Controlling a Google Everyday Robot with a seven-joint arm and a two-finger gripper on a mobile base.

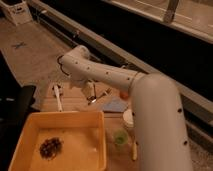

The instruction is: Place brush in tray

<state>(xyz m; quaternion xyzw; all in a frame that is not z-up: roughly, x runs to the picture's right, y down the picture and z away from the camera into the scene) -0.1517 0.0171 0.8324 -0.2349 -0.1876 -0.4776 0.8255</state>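
Observation:
The brush [57, 97], a thin whitish stick, lies on the wooden table just beyond the tray's far left corner. The tray [65, 116] is a large yellow-orange tub at the front left, with a dark clump [50, 147] inside it. My gripper [90, 94] hangs from the white arm over the table, to the right of the brush and just beyond the tray's far rim. It is close to a short metal utensil [101, 95]. The gripper is apart from the brush.
A blue sponge [116, 104], an orange object [122, 94], a white-topped container [128, 118], a green cup [120, 138] and a yellow cob [134, 151] lie right of the tray. My arm [150, 115] covers the right side. A dark object [17, 105] stands left of the table.

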